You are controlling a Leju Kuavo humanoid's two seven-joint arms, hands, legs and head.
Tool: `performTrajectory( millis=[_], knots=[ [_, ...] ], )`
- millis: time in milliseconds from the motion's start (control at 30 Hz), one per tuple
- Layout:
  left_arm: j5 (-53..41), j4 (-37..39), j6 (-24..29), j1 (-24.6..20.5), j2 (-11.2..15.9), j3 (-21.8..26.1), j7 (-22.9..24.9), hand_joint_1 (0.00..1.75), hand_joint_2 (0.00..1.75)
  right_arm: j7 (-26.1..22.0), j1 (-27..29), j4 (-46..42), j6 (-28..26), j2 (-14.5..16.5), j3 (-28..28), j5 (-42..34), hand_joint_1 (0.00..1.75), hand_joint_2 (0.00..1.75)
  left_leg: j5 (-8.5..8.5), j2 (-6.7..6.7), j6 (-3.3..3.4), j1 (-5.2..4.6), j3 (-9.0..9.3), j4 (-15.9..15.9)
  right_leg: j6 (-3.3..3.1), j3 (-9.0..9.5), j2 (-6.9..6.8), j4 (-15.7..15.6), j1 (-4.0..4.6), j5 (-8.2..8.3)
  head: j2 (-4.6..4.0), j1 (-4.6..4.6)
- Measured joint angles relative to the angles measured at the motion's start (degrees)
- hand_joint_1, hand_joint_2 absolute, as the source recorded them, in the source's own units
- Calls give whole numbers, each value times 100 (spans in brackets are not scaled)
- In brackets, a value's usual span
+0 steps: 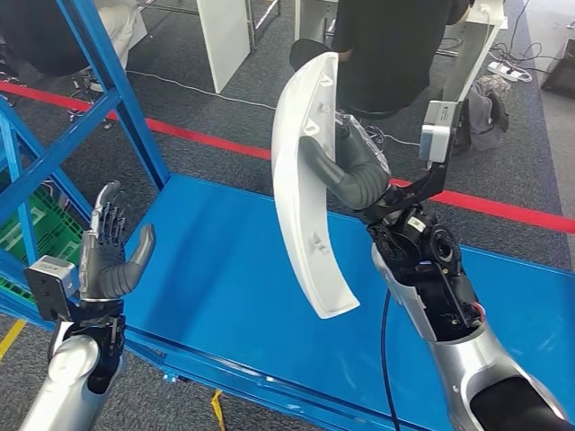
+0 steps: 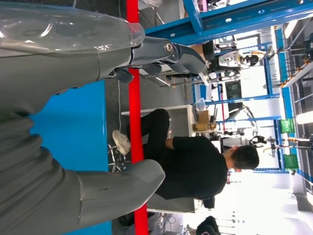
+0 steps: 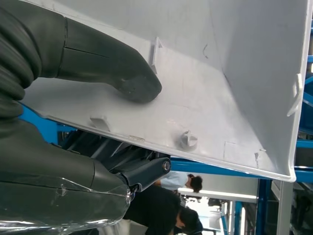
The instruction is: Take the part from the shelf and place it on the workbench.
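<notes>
The right hand (image 1: 356, 171) pinches the white part (image 1: 305, 189) between its thick thumb, pressed on the ribbed inner face, and darker fingers (image 3: 147, 171) curled behind the panel's edge. The curved part hangs upright from that grip, its lower tip well below the fingers and above the blue workbench (image 1: 224, 269), not touching it. The likely trouble is that the hold sits near one edge of a long, smooth shell: it could pivot or slip in the pinch as the arm lowers, or the low tip could strike the bench first and lever the part out of the fingers. The right forearm reaches up and forward from below, wrist bent inward. The left hand (image 1: 109, 256) is raised at the bench's near corner, palm inward, fingers spread and holding nothing.
</notes>
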Motion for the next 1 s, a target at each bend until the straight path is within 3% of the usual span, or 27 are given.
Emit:
performTrajectory(
  millis=[300,467,533,600,667,1000],
  knots=[
    [-69,-14,144,-1,-2,2,-5,0,175,-145,32,26,56,0,44,336,175,175,-34,-6,36,-31,-5,22,24,9,-3,-3,-19,-13,0,-9],
    [-78,-57,176,-4,-9,2,-5,0,175,-210,62,61,60,0,105,398,175,175,-48,-4,95,-28,21,-4,78,10,-10,3,-39,-49,0,-12],
    [-81,-83,178,-12,-20,3,-6,0,175,-215,61,63,59,0,113,398,175,175,-41,-9,133,7,78,-60,111,-124,-12,301,-46,-233,0,16],
    [-84,-92,180,-14,-27,4,-5,0,175,-219,68,72,53,0,120,398,175,175,-53,-28,156,17,115,-75,139,-482,-14,1066,-62,-594,0,58],
    [-84,-92,181,-7,-28,4,-3,0,175,-221,80,83,45,0,126,398,175,175,-60,-45,159,17,121,-73,158,-771,-15,1652,-74,-827,0,73],
    [-80,-92,185,1,-31,4,-2,0,175,-221,97,97,40,0,137,397,175,175,-68,-93,148,24,127,-69,176,-938,-15,1921,-97,-851,-1,85]
  ],
)
